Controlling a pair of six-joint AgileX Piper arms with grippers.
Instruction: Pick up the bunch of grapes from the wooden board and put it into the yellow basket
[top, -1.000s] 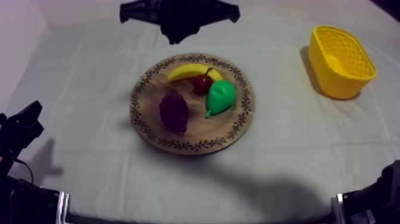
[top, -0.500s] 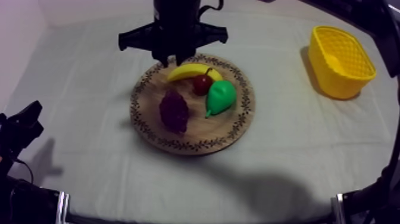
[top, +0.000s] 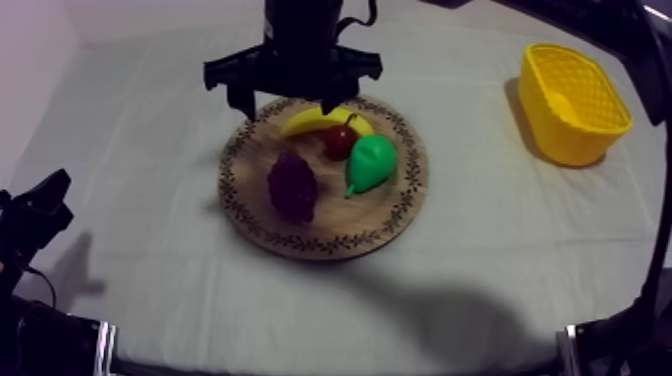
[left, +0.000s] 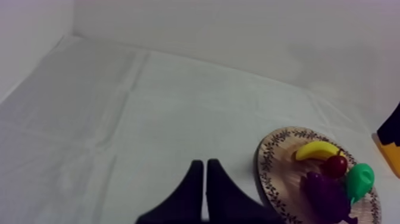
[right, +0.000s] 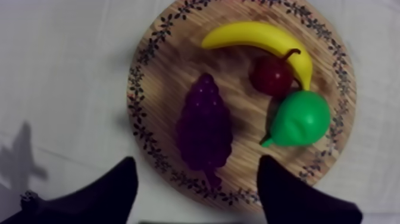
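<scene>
Grapes (top: 293, 186) mid-frame on wooden board (top: 330, 245), left of pear (top: 372, 163); R tool (top: 286, 105) spread wide over board's upper rim, L tool (left: 205, 184) pressed together; risk: off-centre descent could nudge pear, grapes slip.

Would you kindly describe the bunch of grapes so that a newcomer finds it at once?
Mid-table on the grey-white cloth lies a round wooden board with a patterned rim. On its side away from the yellow basket lies the dark purple, knobbly bunch of grapes, apart from the yellow banana, small red fruit and green pear clustered together.
</scene>
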